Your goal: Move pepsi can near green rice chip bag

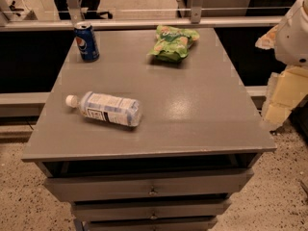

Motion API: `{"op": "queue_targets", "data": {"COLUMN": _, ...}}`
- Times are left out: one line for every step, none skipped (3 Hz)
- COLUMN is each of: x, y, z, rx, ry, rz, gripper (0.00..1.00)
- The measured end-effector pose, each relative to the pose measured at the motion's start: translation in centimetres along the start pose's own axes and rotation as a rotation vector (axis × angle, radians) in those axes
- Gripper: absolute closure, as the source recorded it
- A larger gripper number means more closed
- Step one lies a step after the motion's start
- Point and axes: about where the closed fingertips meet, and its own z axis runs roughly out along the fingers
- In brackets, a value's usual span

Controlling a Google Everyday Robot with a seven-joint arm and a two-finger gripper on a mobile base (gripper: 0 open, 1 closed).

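A pepsi can (87,42) stands upright at the back left of a grey table (192,109), well apart from the green chip bag (173,43) at back centre, and the gripper (294,32) hangs beyond the right edge, fully open, so reaching across for the can seems the first step.

Clear plastic bottle (107,109), white-capped, laid on its side near the bench (202,109) left edge; drawers (144,185) fitted beneath the front edge.
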Motion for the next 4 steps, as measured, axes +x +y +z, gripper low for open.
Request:
{"op": "queue_targets", "data": {"x": 0.0, "y": 0.0, "z": 0.0, "rx": 0.0, "ry": 0.0, "rz": 0.0, "gripper": 0.0}}
{"op": "queue_targets", "data": {"x": -4.5, "y": -1.0, "z": 1.6, "rx": 0.007, "ry": -0.072, "rz": -0.038, "gripper": 0.0}}
{"op": "queue_targets", "data": {"x": -11.5, "y": -2.8, "z": 3.8, "rx": 0.029, "ry": -0.207, "rz": -0.087, "gripper": 0.0}}
{"op": "queue_targets", "data": {"x": -18.5, "y": -4.8, "z": 5.2, "rx": 0.077, "ry": -0.323, "rz": -0.092, "gripper": 0.0}}
